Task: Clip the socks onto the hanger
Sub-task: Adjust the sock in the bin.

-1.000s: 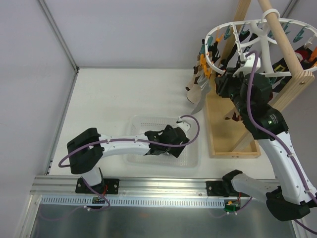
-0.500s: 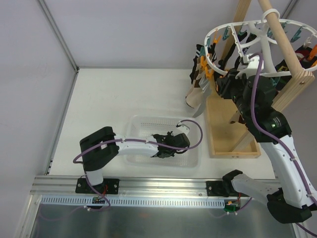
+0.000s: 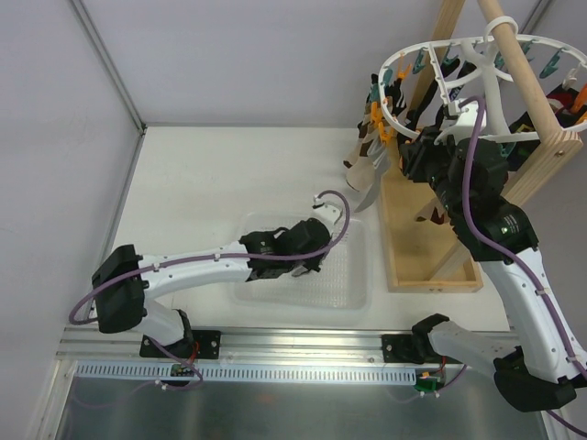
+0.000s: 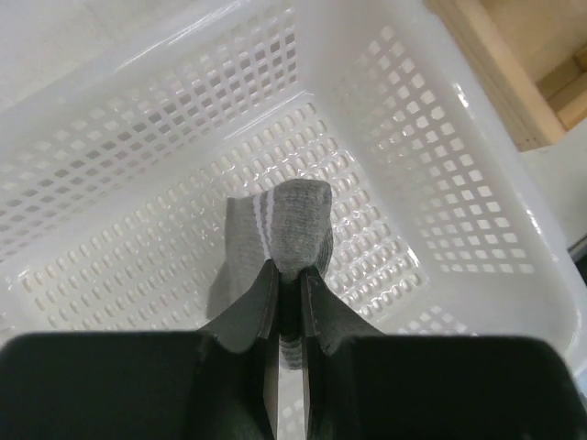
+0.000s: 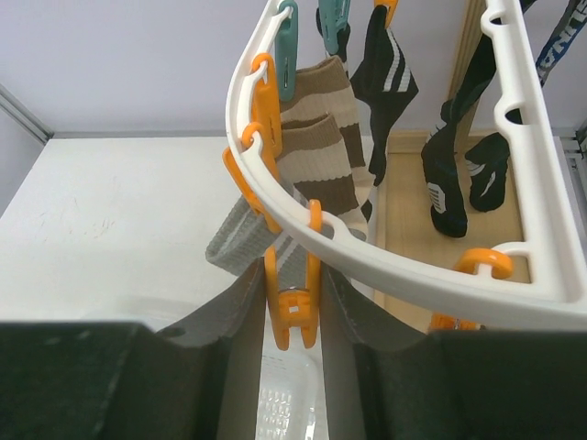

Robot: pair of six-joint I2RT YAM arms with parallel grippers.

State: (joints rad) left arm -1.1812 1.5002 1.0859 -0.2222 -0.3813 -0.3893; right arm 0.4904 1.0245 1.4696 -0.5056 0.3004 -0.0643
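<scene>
In the left wrist view, one of the socks (image 4: 289,218), grey with two white stripes, stands bunched up from the floor of the white basket (image 4: 440,183). My left gripper (image 4: 291,271) is shut on its fabric. A second grey sock (image 5: 237,243) hangs from an orange clip on the white ring of the hanger (image 5: 413,266). My right gripper (image 5: 292,275) is shut on the neighbouring orange clip (image 5: 293,316), with one finger on each side of it. From above, the left gripper (image 3: 295,258) is over the basket (image 3: 353,286) and the right gripper (image 3: 413,151) is under the hanger (image 3: 431,53).
A beige and brown striped sock (image 5: 321,151) and black socks (image 5: 451,188) hang from other clips. The hanger hangs from a wooden pole frame (image 3: 431,268) at the right of the table. Teal clips (image 5: 287,55) sit further along the ring.
My left gripper has closed on the grey sock in the basket, and its arm has swung out to the left. The right gripper stays on the orange clip.
</scene>
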